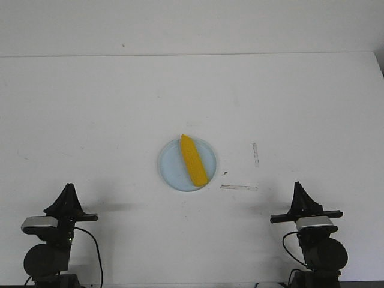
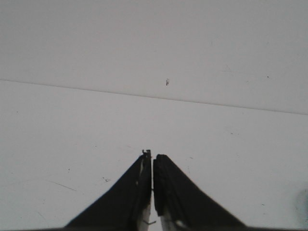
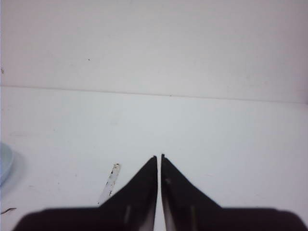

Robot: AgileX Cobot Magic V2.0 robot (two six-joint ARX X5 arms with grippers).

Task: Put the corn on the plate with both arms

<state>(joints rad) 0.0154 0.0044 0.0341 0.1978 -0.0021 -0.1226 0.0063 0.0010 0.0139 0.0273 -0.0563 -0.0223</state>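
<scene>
The corn (image 1: pixel 193 160) lies on the plate (image 1: pixel 171 171) at mid-desk, its long axis running diagonally, the pointed tip away from the robot and the blunt end nearer, angled toward the robot's right and reaching the plate's rim. Both arms sit low at the near edge, well apart from it. The left gripper (image 2: pixel 152 159) has its jaws pressed together on nothing, and the right gripper (image 3: pixel 159 158) is likewise closed and empty. The plate lies forward and between them, somewhat nearer the right arm. By the look of it the placing is done. The white desk (image 1: pixel 90 120) carries two worn tape strips (image 1: pixel 239 187) right of the plate, with a plain white wall behind.
</scene>
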